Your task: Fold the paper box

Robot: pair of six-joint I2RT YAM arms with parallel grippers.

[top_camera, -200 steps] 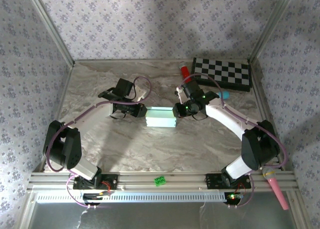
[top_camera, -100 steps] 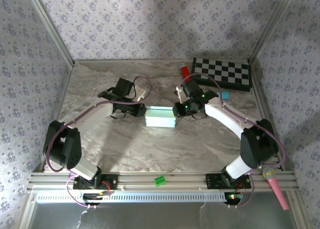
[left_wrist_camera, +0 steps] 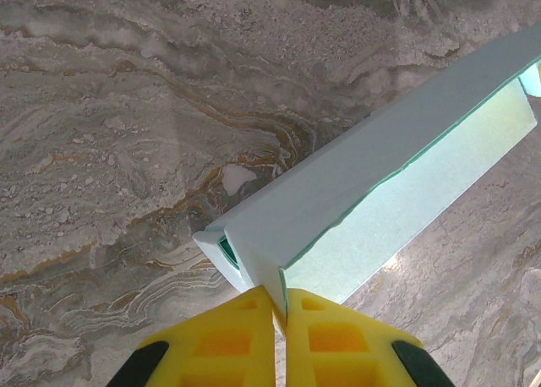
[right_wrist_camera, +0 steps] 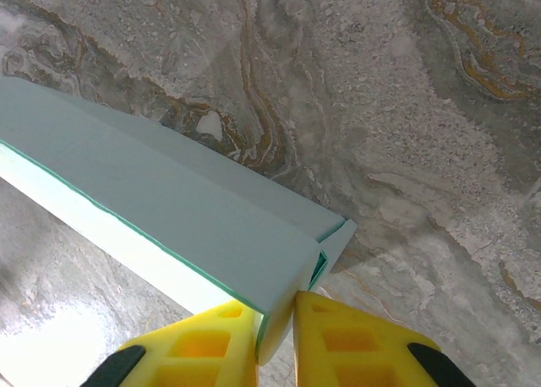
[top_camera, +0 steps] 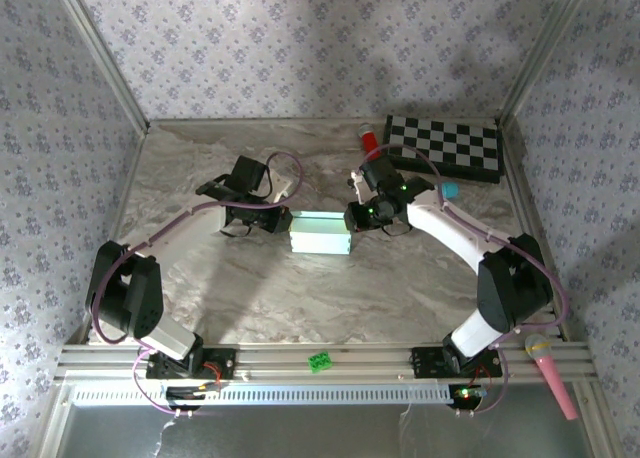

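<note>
Mint paper box (top_camera: 320, 235) sits pinched between left claw (left_wrist_camera: 281, 301), right claw (right_wrist_camera: 275, 316).

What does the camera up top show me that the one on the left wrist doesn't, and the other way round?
From above: the right hand at the far end of the paper box, a checkerboard at the back right, and a pink toy on the front rail. From the left wrist: the left hand close up, its yellow fingers pinched shut on a thin card edge at the box's corner. Both: the pale green box lying on the marbled table.
</note>
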